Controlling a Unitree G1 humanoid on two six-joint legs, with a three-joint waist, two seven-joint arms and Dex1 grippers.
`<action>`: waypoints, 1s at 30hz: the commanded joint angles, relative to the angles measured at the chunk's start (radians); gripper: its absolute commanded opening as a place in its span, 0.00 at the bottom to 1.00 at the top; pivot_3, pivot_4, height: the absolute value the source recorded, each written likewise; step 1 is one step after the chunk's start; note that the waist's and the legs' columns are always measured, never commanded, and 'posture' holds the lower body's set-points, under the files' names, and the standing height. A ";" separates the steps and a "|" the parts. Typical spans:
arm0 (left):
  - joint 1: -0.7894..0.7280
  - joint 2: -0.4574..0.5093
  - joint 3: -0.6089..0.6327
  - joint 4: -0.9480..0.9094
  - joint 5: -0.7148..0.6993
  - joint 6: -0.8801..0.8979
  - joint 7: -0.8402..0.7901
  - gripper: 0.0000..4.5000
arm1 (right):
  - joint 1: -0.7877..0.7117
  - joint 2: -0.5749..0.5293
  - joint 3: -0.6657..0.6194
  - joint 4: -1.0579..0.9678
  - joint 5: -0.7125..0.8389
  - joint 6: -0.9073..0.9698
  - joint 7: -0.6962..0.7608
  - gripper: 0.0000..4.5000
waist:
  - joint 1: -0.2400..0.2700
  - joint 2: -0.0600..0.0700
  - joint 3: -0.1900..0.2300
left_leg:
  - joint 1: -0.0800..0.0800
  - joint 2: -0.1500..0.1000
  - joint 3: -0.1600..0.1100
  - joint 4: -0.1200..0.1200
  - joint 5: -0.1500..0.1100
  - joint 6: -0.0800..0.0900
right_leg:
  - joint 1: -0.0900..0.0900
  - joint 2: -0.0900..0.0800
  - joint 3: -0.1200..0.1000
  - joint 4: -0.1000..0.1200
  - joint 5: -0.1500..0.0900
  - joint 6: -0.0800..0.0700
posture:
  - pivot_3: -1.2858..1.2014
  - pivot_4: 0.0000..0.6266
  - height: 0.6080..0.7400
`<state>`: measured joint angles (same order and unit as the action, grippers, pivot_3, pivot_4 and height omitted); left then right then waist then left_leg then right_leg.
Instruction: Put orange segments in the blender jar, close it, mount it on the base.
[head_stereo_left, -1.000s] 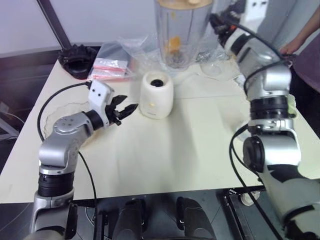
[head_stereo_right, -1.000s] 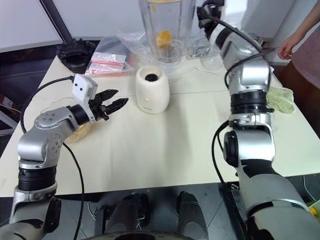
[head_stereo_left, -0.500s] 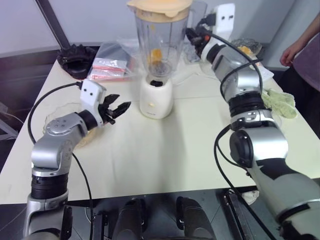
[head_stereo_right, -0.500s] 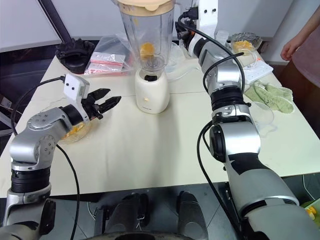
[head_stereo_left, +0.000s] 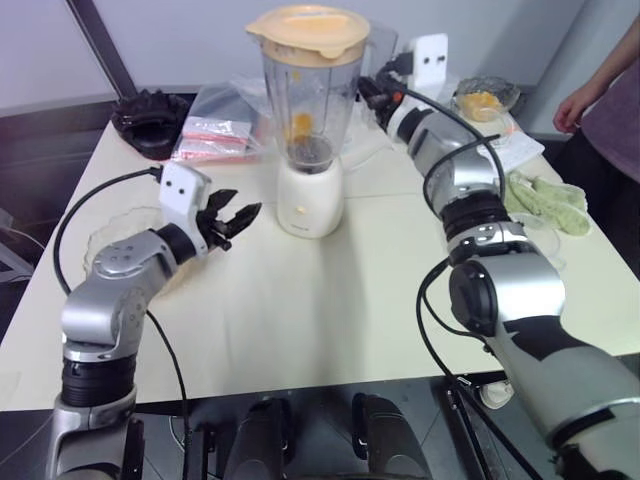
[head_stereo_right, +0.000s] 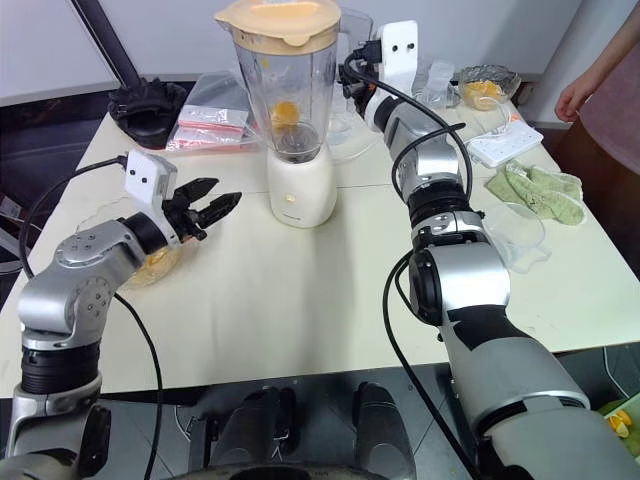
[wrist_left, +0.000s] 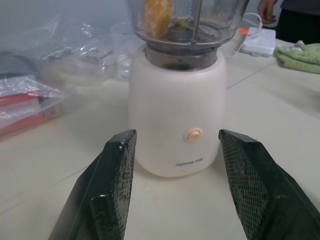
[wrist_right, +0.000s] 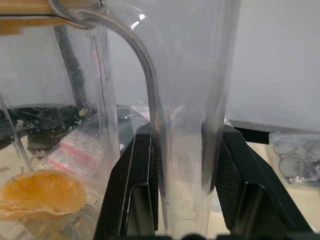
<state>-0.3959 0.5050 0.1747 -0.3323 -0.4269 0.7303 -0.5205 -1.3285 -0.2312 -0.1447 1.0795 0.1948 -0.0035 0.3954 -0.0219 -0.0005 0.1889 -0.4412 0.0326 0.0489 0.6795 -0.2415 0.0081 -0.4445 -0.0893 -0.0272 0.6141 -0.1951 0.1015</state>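
At the top centre of the head view, the right gripper (wrist_right: 182, 165) is clenched on the blender jar's (head_stereo_left: 305, 95) clear handle, one black finger on each side. The jar sits on the base (head_stereo_left: 311, 196), its peach lid (head_stereo_left: 307, 27) on and orange segments (wrist_right: 42, 192) lying low inside. If the jar isn't fully seated, letting go could leave it tilted or topple it. The left gripper (wrist_left: 177, 165) hangs released at left of centre, fingers spread, aimed at the cream, glossy base.
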 joint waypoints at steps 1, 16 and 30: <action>0.005 0.005 0.024 -0.058 -0.021 -0.004 0.016 0.60 | -0.036 -0.007 -0.001 0.028 -0.028 -0.056 -0.009 0.23 | 0.000 0.000 0.000 | 0.000 0.000 0.000 0.000 0.000 0.000 | 0.000 0.000 0.000 0.000 0.000 0.000 | 0.52 0.24 1.00; 0.012 -0.003 0.002 -0.068 -0.032 -0.018 0.038 0.60 | -0.059 -0.012 0.012 0.140 -0.075 -0.124 0.001 0.23 | 0.000 0.000 0.000 | 0.002 0.000 0.000 0.000 0.003 -0.006 | 0.001 0.000 0.000 0.000 -0.001 -0.004 | 0.52 0.24 1.00; 0.011 -0.015 -0.004 -0.071 -0.032 -0.018 0.050 0.60 | -0.052 0.014 -0.032 0.166 -0.070 -0.242 -0.031 0.23 | 0.002 0.000 0.000 | 0.001 0.000 -0.001 0.000 0.004 -0.006 | 0.001 0.000 0.000 0.000 -0.001 -0.004 | 0.52 0.24 1.00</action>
<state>-0.3846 0.4880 0.1698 -0.3572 -0.4489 0.7283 -0.4743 -1.3543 -0.2103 -0.1655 1.2743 0.1258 -0.1967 0.3669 -0.0197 -0.0005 0.1889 -0.4403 0.0326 0.0481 0.6792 -0.2378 0.0018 -0.4435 -0.0894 -0.0271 0.6143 -0.1957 0.0974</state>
